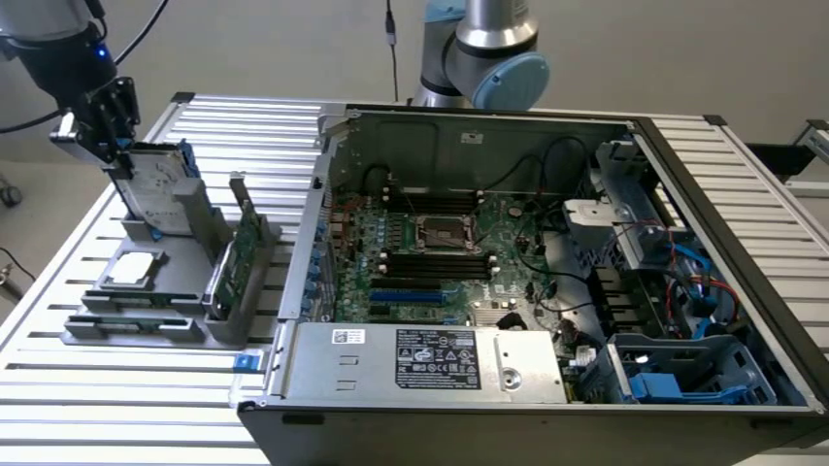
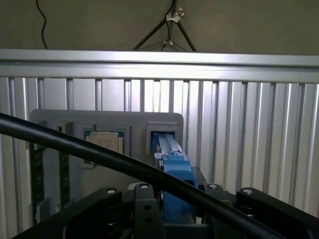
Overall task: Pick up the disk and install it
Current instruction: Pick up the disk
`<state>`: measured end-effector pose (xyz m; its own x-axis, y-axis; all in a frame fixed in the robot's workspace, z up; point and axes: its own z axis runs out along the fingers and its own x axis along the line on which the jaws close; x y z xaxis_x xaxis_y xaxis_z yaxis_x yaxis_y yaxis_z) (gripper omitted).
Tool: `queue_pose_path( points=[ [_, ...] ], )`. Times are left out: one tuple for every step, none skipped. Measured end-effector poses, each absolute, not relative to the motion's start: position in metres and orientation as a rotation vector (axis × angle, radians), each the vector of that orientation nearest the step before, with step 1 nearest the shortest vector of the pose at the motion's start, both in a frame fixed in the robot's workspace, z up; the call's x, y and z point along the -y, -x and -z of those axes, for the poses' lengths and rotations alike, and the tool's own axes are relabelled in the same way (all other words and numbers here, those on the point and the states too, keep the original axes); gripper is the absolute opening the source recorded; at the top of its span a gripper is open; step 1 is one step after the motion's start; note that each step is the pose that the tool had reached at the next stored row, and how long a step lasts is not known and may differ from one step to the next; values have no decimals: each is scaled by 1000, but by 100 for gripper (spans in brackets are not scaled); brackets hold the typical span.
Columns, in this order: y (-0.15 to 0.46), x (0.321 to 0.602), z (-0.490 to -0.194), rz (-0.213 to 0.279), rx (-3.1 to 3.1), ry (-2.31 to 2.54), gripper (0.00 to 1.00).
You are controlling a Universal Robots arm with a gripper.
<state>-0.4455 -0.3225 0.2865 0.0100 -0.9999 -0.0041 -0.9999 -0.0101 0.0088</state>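
The disk (image 1: 158,189) stands upright on edge in a slot of the grey holder (image 1: 182,330), on the slatted table at the exterior view's left. It is silver-grey with a white label and a blue carrier. My gripper (image 1: 119,163) sits over its upper edge, straddling it. In the wrist view the blue carrier edge of the disk (image 2: 173,162) runs straight into my gripper (image 2: 177,206), between its black links. The disk still rests in the holder (image 2: 134,124).
The holder also carries a square silver chip (image 1: 134,272), a green circuit card (image 1: 231,267) and memory sticks (image 1: 130,301). The open computer case (image 1: 324,223) fills the middle and right, with a blue drive bay (image 1: 680,374) at its near right corner. A black cable (image 2: 99,154) crosses the wrist view.
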Motion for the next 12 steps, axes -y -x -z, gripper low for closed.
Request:
queue_pose_path(
  points=[
    [446,323,-287,14,2208,-2230,39],
    [446,323,-287,13,2208,-2230,37],
    [446,323,-287,14,2208,-2230,37],
    [446,323,-286,14,2208,-2230,33],
    [447,323,-286,13,2208,-2231,33],
    [447,323,-286,13,2208,-2231,33],
    [447,323,-286,13,2208,-2231,33],
    [447,323,-286,13,2208,-2231,33],
    [448,323,-286,13,2208,-2231,33],
    [448,323,-286,13,2208,-2231,33],
    [448,323,-286,13,2208,-2231,33],
    [448,323,-286,13,2208,-2231,33]
  ],
)
